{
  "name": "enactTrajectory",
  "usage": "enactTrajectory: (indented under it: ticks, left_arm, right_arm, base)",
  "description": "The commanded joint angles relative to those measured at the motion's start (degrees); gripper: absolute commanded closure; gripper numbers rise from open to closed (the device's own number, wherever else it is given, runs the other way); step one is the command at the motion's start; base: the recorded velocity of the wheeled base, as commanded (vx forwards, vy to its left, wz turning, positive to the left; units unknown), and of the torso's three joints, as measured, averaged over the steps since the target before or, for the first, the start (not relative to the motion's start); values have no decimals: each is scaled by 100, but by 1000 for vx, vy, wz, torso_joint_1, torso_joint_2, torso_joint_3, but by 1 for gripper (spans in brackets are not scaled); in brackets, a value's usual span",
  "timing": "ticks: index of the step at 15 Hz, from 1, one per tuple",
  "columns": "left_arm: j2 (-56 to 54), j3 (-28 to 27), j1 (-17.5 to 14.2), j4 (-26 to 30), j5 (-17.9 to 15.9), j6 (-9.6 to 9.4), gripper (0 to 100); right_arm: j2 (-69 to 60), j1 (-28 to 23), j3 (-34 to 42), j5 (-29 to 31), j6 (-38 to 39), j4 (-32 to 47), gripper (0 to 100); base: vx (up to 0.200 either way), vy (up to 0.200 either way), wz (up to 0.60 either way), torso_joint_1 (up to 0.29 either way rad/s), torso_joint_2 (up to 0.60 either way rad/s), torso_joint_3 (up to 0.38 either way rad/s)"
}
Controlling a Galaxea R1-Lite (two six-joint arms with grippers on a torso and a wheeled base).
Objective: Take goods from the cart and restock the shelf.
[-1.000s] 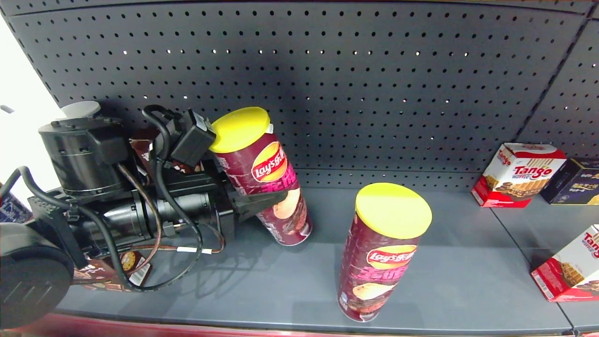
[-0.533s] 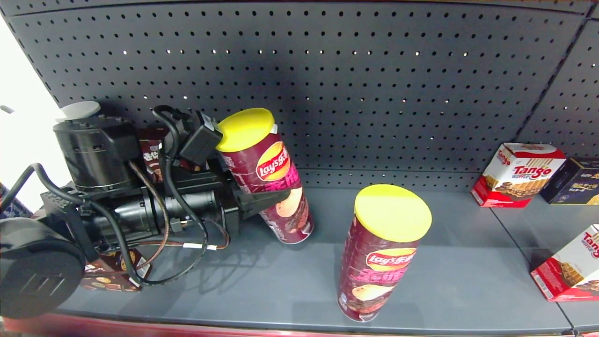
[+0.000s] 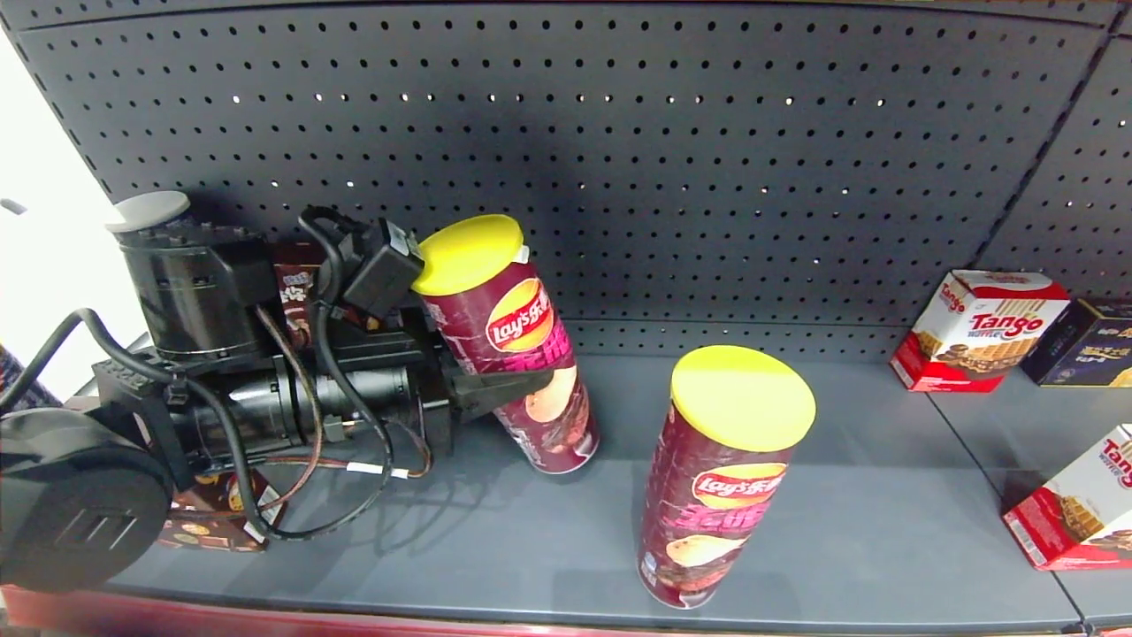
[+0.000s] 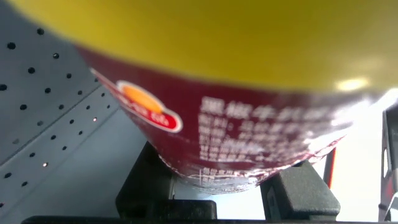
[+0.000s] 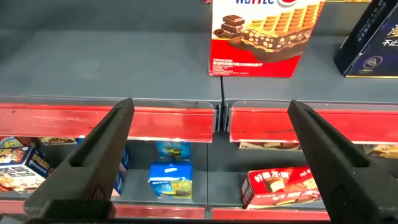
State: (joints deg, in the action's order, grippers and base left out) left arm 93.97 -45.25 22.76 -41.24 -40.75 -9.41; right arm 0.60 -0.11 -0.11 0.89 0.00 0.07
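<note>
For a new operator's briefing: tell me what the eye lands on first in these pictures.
The yellow-lidded chip can, clamped in the left gripper and tilted, stands out first at the left of the grey shelf, before the dark pegboard. Next comes a second chip can, upright nearer the shelf's front edge, then the red-and-white wafer boxes at far right.

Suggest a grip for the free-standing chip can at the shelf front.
Probably the mid-body of the free-standing can, clamped across its round wall, coming in from the open shelf front: it stands upright, and the pegboard closes off the back.
</note>
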Motion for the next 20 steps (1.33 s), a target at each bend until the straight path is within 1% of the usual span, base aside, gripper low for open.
enactTrajectory:
  ticks: [1,2,3,4,5,6,7,8,9,10,11,12,13,14,15,17,19,20]
  left_arm:
    - [-1,-72,0,107,-29,1,100]
    - [-27,-151,9,354,-29,1,100]
    - [-80,-353,0,784,-29,1,100]
    - [-186,-669,0,1276,-12,1,100]
    - [-212,-986,-17,1628,15,-26,100]
    - [-203,-1407,18,2120,24,-52,100]
    - [-106,-1944,53,2445,6,-263,100]
    - [17,-2198,53,2524,-12,-351,100]
    - [140,-2629,71,2964,-20,-412,100]
    - [201,-2884,88,3447,-3,-527,100]
    - [324,-3104,115,3834,32,-825,100]
    - [474,-3227,97,4054,147,-1247,100]
    - [500,-3262,97,4098,191,-1362,100]
    - [605,-3315,194,4106,243,-1388,100]
    - [658,-3350,273,4115,287,-1370,100]
    - [895,-3420,343,4045,481,-1379,100]
    - [1045,-3570,405,4045,516,-1379,100]
    - [1212,-3684,422,4045,507,-1414,100]
  right_arm:
    - [2,2,11,-1,0,1,0]
    - [2,2,11,-1,0,1,0]
    - [2,2,11,-1,0,1,0]
    - [2,2,11,-1,0,1,0]
    - [2,2,11,-1,0,1,0]
    - [2,2,2,-1,0,1,0]
    - [2,2,11,-1,0,1,0]
    - [2,2,11,-1,0,1,0]
    - [2,2,11,-1,0,1,0]
    - [2,2,2,-1,0,1,0]
    - [2,2,11,-1,0,1,0]
    - [2,2,11,-1,0,1,0]
    - [2,2,11,-1,0,1,0]
    - [2,2,11,-1,0,1,0]
    - [2,2,11,-1,0,1,0]
    - [2,2,11,-1,0,1,0]
    - [2,2,11,-1,0,1,0]
    - [2,2,11,-1,0,1,0]
  base:
    - [0,0,0,0,0,0]
    - [0,0,0,0,0,0]
    - [0,0,0,0,0,0]
    - [0,0,0,0,0,0]
    - [0,0,0,0,0,0]
    - [0,0,0,0,0,0]
    - [0,0,0,0,0,0]
    - [0,0,0,0,0,0]
    - [0,0,0,0,0,0]
    - [0,0,0,0,0,0]
    - [0,0,0,0,0,0]
    - [0,0,0,0,0,0]
    - [0,0,0,0,0,0]
    - [0,0,0,0,0,0]
    - [0,0,0,0,0,0]
    - [0,0,0,0,0,0]
    - [0,0,0,0,0,0]
    - [0,0,0,0,0,0]
